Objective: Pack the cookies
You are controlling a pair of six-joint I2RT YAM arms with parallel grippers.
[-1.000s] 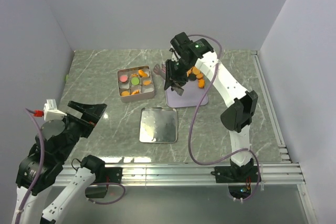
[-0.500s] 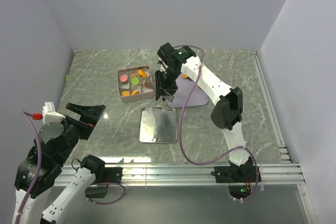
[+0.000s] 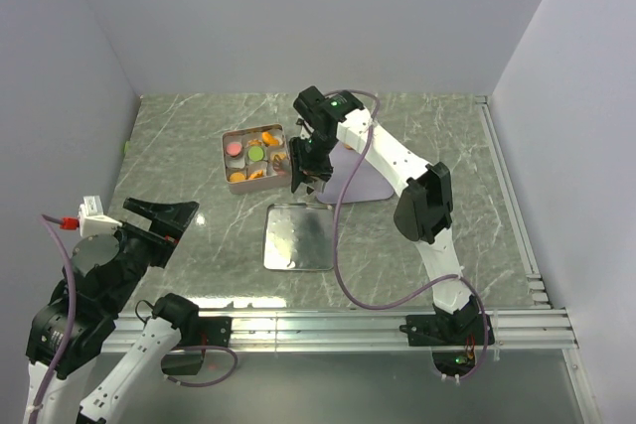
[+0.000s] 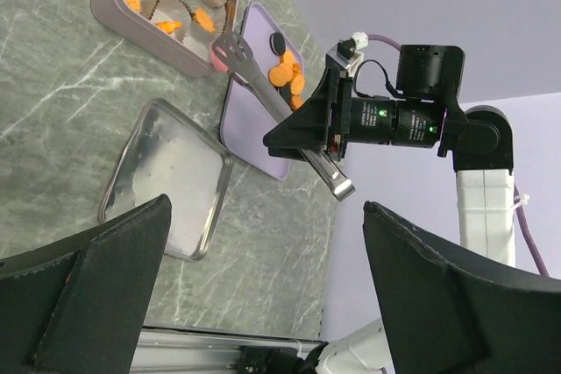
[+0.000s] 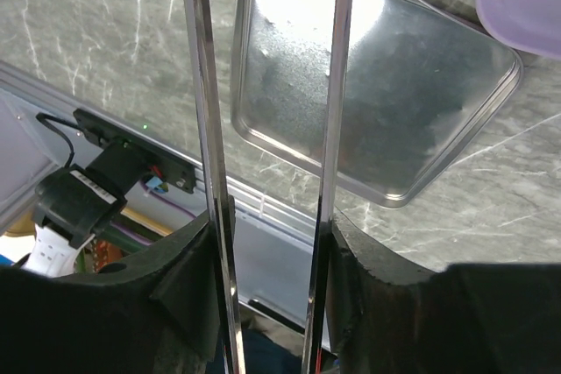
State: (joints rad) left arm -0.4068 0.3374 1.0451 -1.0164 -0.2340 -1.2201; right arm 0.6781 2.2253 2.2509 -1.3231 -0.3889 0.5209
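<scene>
- left gripper (image 3: 167, 219): nearest, raised at the table's left side, jaws wide apart, holding nothing.
- silver pan (image 3: 298, 237): flat on the table at mid-depth.
- right gripper (image 3: 304, 162): beyond the pan, clamped on metal tongs (image 4: 273, 104); the tong arms stand apart, with their tips over the tin's right edge.
- tin (image 4: 149, 39): holds cookies (image 3: 255, 154) in paper cups, mostly orange, plus one green and one pink.
- lavender tray (image 4: 250, 120): just right of the tin, with more orange cookies and a black one at its far end.
</scene>
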